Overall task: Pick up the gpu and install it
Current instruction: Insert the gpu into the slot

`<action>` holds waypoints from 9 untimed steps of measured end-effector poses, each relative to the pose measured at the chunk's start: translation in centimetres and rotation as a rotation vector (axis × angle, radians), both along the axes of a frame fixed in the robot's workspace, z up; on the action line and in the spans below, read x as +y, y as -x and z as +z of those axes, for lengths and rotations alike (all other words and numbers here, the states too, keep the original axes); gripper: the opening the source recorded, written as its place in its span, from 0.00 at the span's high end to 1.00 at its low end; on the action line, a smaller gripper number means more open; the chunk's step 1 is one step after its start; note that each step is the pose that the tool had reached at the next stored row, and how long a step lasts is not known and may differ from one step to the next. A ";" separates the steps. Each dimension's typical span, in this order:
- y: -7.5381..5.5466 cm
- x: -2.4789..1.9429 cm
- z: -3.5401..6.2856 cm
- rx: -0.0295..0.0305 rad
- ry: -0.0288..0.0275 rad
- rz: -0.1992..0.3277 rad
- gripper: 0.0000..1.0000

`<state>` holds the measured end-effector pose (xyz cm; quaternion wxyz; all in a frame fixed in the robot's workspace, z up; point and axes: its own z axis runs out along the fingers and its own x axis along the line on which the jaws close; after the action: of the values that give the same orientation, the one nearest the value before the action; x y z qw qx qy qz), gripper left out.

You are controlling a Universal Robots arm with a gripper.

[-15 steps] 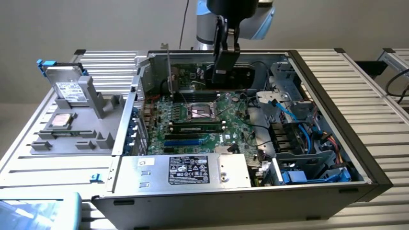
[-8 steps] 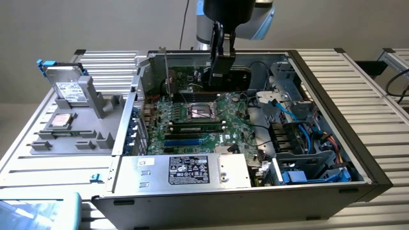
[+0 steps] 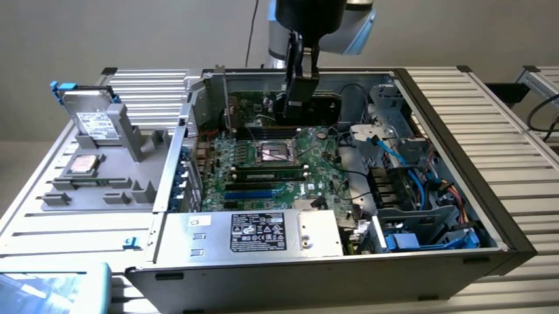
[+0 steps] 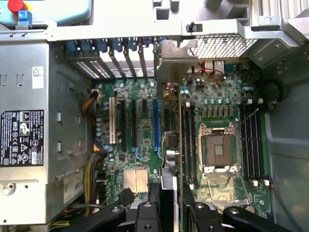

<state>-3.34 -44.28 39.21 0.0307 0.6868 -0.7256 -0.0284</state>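
Slatted metal table [image 3: 511,140] carries an open computer case [image 3: 470,171]; over its motherboard [image 4: 140,135] the gripper [image 4: 171,210] hangs from the arm, its fingers [image 4: 146,215] partly closed and clamped on the gpu [image 4: 170,145]; the card stands upright on edge, its silvery end bracket [image 4: 181,53] toward the case's rear slot openings; it lies between a blue slot [image 4: 155,123] and the processor socket [image 4: 217,150]; whether its lower edge touches the board I cannot tell; farther out sits the power supply [image 4: 29,140]; outside the case, on the exterior view's left, a hard drive [image 3: 91,121] stands in a grey rack [image 3: 131,140].
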 end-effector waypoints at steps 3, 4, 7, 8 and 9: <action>0.3 0.00 -0.22 0.0000 0.0001 0.000 0.72; 0.5 0.00 -0.34 0.0000 0.0002 0.000 0.72; 1.2 0.00 -0.85 0.0001 0.0002 0.000 0.72; 1.5 0.00 -1.04 0.0000 0.0001 0.000 0.72; 1.6 0.00 -1.22 0.0001 0.0001 0.000 0.72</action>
<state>-4.97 -44.28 37.99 0.0307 0.6868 -0.7256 -0.0283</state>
